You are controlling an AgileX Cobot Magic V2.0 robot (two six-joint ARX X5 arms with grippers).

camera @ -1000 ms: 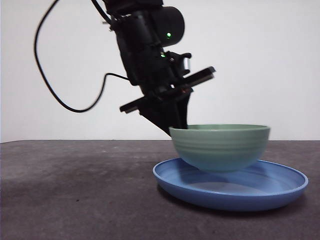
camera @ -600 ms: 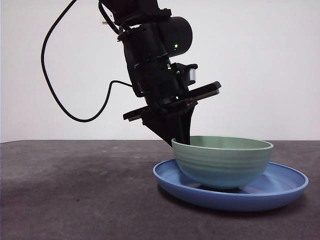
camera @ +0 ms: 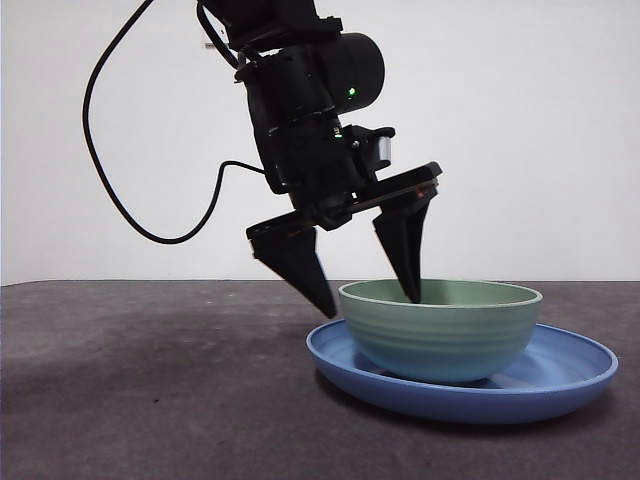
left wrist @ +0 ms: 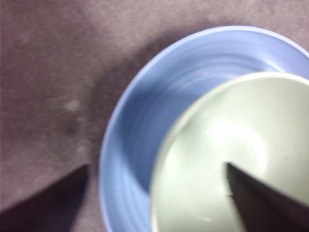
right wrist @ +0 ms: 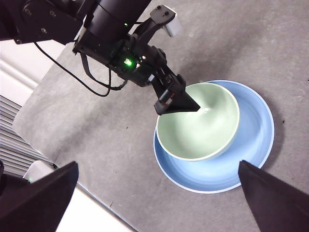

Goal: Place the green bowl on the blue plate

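Your left gripper hangs over the bowl's near-left rim w/ jaws spread wide: one jaw outside the bowl above the plate, the other dipping inside, neither clearly touching it. Right of that, the green bowl sits upright in the blue plate, nearer the plate's left side. Your right gripper waits high above the table, jaws apart, holding nothing.

A dark grey table stands before a plain white wall.
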